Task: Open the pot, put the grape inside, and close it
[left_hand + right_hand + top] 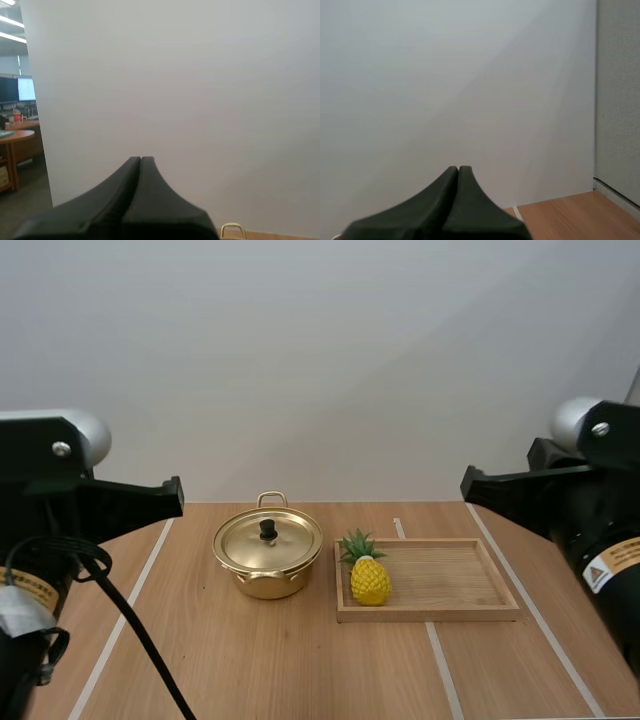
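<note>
Both arms are moving high and level, tips toward the far wall. Left gripper (141, 159) and right gripper (458, 168) are clenched on nothing. The pot (266, 575) sits centre-left on the table (300, 670), lid (268, 540) on. Just to its right a pineapple (370, 580) stands upright at the left end of the wooden tray (450, 580).
</note>
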You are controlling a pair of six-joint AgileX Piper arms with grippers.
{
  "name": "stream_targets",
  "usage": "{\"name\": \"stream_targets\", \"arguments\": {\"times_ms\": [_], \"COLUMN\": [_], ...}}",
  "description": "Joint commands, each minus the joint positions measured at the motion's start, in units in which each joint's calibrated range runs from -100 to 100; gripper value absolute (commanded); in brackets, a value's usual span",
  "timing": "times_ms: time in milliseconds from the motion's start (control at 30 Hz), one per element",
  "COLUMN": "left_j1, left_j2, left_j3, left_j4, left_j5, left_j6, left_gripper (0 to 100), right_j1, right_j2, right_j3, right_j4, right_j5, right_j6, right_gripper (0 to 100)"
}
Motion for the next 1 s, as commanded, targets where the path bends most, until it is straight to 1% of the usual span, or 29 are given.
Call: {"name": "stream_targets", "arguments": {"times_ms": [0, 133, 200, 267, 333, 400, 467, 533, 567, 633, 700, 967], "left_j1": [-0.01, -0.34, -0.57, -0.86, -0.85, -0.85, -0.85, -0.85, -0.85, -0.85, -0.85, -0.85], "left_j2": [-0.3, -0.3, -0.3, -0.3, -0.3, -0.3, -0.3, -0.3, -0.3, -0.3, -0.3, -0.3], "left_j3": [4.8, 9.8, 13.5, 18.9, 24.0, 28.5, 30.8, 30.8, 30.8, 30.8, 30.8, 30.8], "left_j4": [0.6, 2.9, 3.8, 4.5, 4.5, 4.5, 4.0, 4.0, 3.5, 3.2, 2.2, -1.1], "left_j5": [-2.3, -2.6, -5.5, -12.0, -19.4, -24.1, -26.2, -26.0, -23.5, -21.8, -20.3, -12.5], "left_j6": [-1.4, -0.9, -0.9, -0.8, 0.5, 0.5, -0.3, -2.1, -2.9, -3.2, -3.2, -3.2], "left_gripper": [0, 0, 0, 0, 0, 0, 0, 0, 0, 0, 0, 0], "right_j1": [-0.1, 0.0, 0.0, 0.0, 0.0, 0.0, 0.0, 0.0, 0.0, 0.0, 0.0, -0.5], "right_j2": [-0.4, -0.4, -0.4, -0.4, -0.4, -0.4, -0.4, -0.4, -0.4, -0.4, -0.4, -0.4], "right_j3": [4.4, 8.4, 10.1, 12.4, 14.9, 18.6, 22.1, 25.6, 27.5, 27.8, 27.8, 27.8], "right_j4": [-0.4, -4.0, -5.3, -5.3, -4.7, -5.0, -5.0, -4.9, -4.9, -4.9, -3.0, -2.2], "right_j5": [-3.6, -3.5, -3.5, -3.7, -4.5, -8.9, -14.9, -20.0, -21.8, -22.9, -18.3, -5.9], "right_j6": [-0.2, -0.2, -0.2, -0.2, -0.2, -0.2, -0.2, -0.2, -0.2, -0.2, -0.1, -0.1], "right_gripper": [0, 0, 0, 0, 0, 0, 0, 0, 0, 0, 0, 0]}}
